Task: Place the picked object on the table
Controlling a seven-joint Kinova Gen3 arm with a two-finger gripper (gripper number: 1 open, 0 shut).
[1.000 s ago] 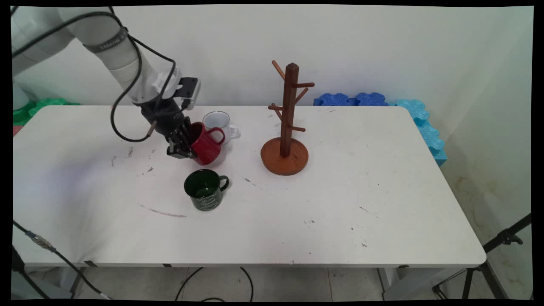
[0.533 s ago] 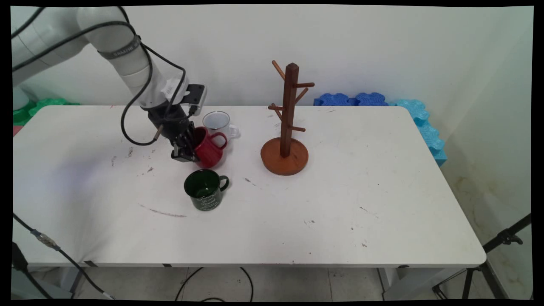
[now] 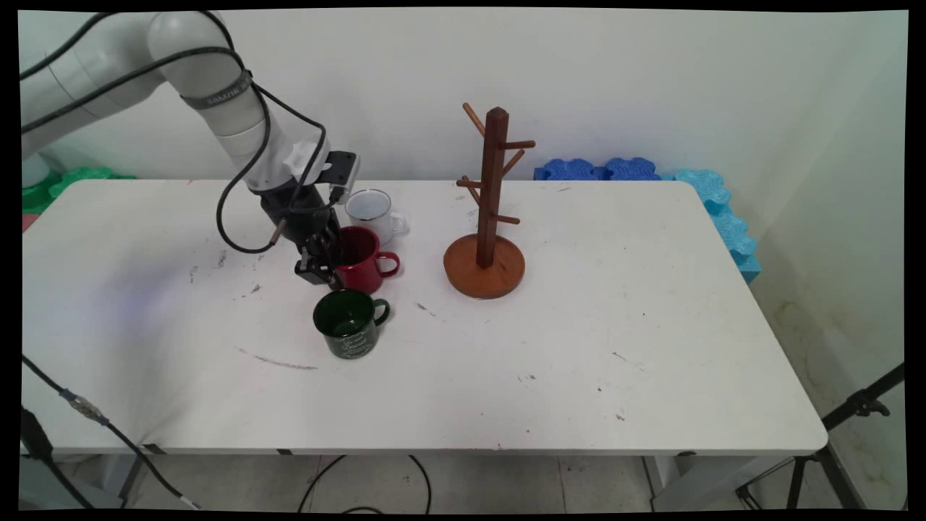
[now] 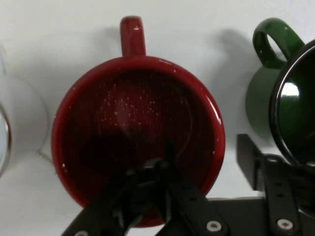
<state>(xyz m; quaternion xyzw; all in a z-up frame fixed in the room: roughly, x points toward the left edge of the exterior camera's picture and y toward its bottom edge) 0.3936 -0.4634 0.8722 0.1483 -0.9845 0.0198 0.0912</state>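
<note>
The red mug point(image 3: 363, 257) is gripped by its near rim in the end effector point(image 3: 316, 264) — one finger point(image 4: 170, 162) is seen inside the cup, the other outside its wall — and is set upright on the white bench point(image 3: 579, 347) with its handle pointing towards the wooden mug tree point(image 3: 488, 210). A white mug point(image 3: 372, 210) is found just behind it and a dark green mug point(image 3: 349, 322) just in front, the three standing close together. The bench top is marked with dark scuffs and streaks, a plain pale wall is seen behind it, and blue foam pieces point(image 3: 651, 174) are stacked past its far right corner.
</note>
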